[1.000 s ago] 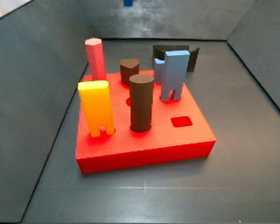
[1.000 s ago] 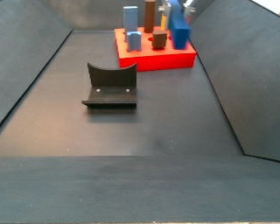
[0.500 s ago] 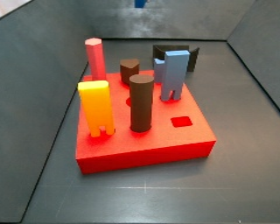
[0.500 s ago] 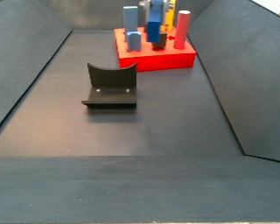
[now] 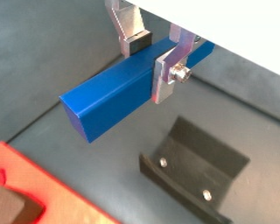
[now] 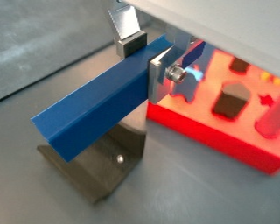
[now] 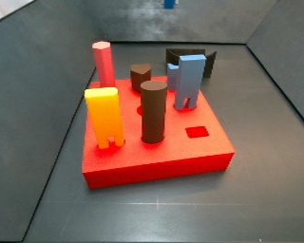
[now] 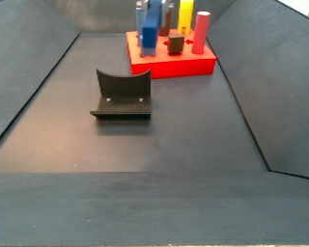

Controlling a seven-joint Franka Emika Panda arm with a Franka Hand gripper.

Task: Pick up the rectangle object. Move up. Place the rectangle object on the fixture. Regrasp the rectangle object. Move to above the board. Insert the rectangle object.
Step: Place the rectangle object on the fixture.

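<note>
My gripper (image 5: pixel 154 59) is shut on the rectangle object (image 5: pixel 108 101), a long blue bar held crosswise between the silver fingers; it shows the same way in the other wrist view (image 6: pixel 149 61), bar (image 6: pixel 90 109). The gripper hangs high over the far end of the floor, between the fixture (image 5: pixel 195 166) and the red board (image 6: pixel 224 131). In a side view only the bar's lower end (image 7: pixel 169 4) shows at the top edge, above the board (image 7: pixel 155 157). In the other side view the bar (image 8: pixel 154 14) hangs over the board (image 8: pixel 170 66). A square slot (image 7: pixel 198 132) is open.
Standing in the board are an orange peg (image 7: pixel 104 116), a tall brown cylinder (image 7: pixel 154 109), a short brown one (image 7: pixel 141 74), a pink hexagonal peg (image 7: pixel 103 62) and a light blue piece (image 7: pixel 185 81). The fixture (image 8: pixel 121 95) stands on the grey floor. Sloping walls enclose the floor.
The held blue bar has moved sideways across the far end, rightward along the top edge in one side view and leftward over the board in the other. Nothing on the board moved.
</note>
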